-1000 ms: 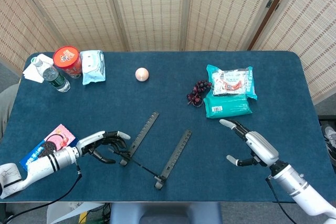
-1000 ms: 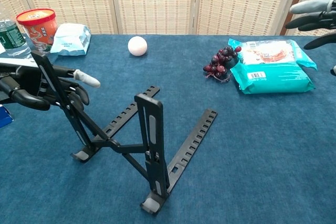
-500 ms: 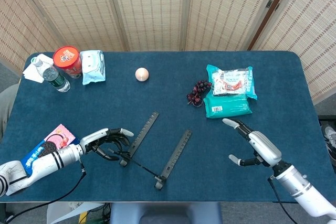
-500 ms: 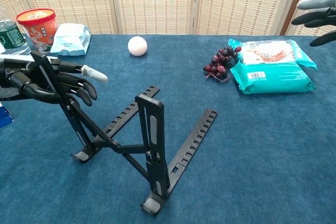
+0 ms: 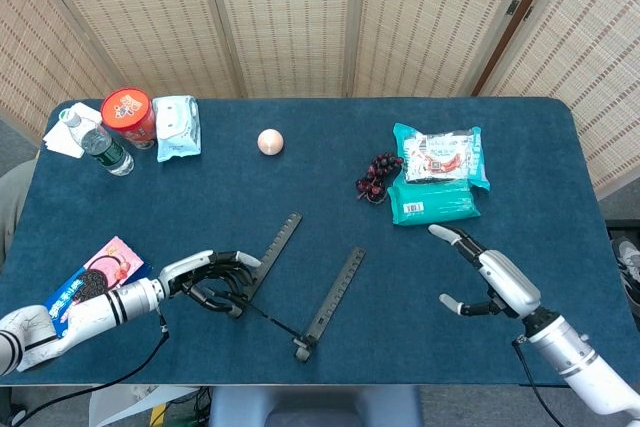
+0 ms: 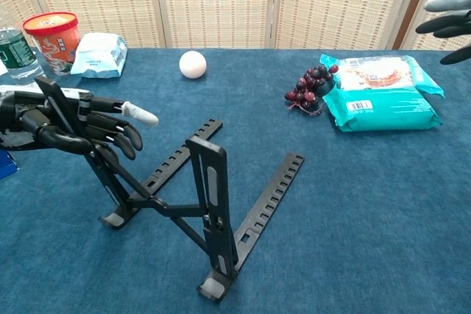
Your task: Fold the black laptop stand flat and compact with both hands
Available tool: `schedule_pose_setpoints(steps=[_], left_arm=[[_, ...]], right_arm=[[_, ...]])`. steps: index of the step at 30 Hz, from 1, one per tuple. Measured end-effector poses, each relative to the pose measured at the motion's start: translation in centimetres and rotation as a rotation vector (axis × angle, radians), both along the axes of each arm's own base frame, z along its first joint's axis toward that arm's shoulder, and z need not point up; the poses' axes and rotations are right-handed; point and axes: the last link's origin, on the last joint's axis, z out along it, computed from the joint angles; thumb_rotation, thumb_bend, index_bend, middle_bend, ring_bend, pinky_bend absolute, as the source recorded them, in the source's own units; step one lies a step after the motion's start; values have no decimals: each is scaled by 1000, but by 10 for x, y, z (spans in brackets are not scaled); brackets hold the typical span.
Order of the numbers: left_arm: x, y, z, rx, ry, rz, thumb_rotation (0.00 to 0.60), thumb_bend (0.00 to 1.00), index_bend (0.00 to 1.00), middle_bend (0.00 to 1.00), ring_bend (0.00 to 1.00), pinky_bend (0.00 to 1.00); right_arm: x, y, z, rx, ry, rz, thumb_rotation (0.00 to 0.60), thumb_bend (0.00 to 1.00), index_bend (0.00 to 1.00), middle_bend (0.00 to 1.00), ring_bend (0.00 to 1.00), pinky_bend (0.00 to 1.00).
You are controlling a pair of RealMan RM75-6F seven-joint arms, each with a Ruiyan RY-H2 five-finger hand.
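The stand [image 6: 195,196] is sitting on the tabletop [image 5: 300,77] still unfolded, both of its rear struts standing upright and its two notched rails running away from the robot, slanting up and to the right in the head view. The left hand [image 6: 70,119] is reaching around the stand's left upright strut; its fingers [image 6: 110,131] are curling on either side of the bar, though whether they are actually pressing on it cannot be told. The right hand [image 5: 495,282] is hovering well apart, with the stand lying to its left, its fingers [image 5: 450,237] spread wide and holding nothing. So the left hand is much the nearer, and the right hand is probably needing to travel leftward to the other upright before both can push the struts down.

Print is showing on a red tub [image 5: 128,115], a bottle [image 5: 97,145], a cookie pack [image 5: 85,282] and the teal packets [image 5: 437,179], but none of it is readable.
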Motion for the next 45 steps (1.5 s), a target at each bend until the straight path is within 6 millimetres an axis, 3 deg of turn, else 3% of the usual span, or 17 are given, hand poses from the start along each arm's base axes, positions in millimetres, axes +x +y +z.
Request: schedule_pose_setpoints(steps=[13, 24, 32, 38, 45], left_arm=[[1, 1, 9, 37, -19, 1, 600, 126, 208, 360, 301, 359], [-2, -3, 33, 146, 5, -24, 600, 126, 205, 359, 291, 302], [-10, -12, 38, 236, 53, -68, 600, 125, 174, 339, 254, 238], [-15, -17, 37, 276, 79, -103, 600, 125, 135, 240, 166, 185], [-18, -16, 30, 317, 118, -140, 600, 125, 10, 47, 5, 57]], right_arm=[[1, 2, 0, -1, 0, 15, 600, 213, 0, 114, 11, 149], [1, -1, 0, -7, -12, 20, 600, 213, 0, 114, 11, 149], [7, -9, 10, -46, -53, 25, 600, 206, 0, 113, 10, 149], [14, -11, 20, -58, -69, 37, 600, 177, 0, 110, 5, 149], [12, -8, 20, -56, -70, 22, 600, 177, 0, 111, 5, 149]])
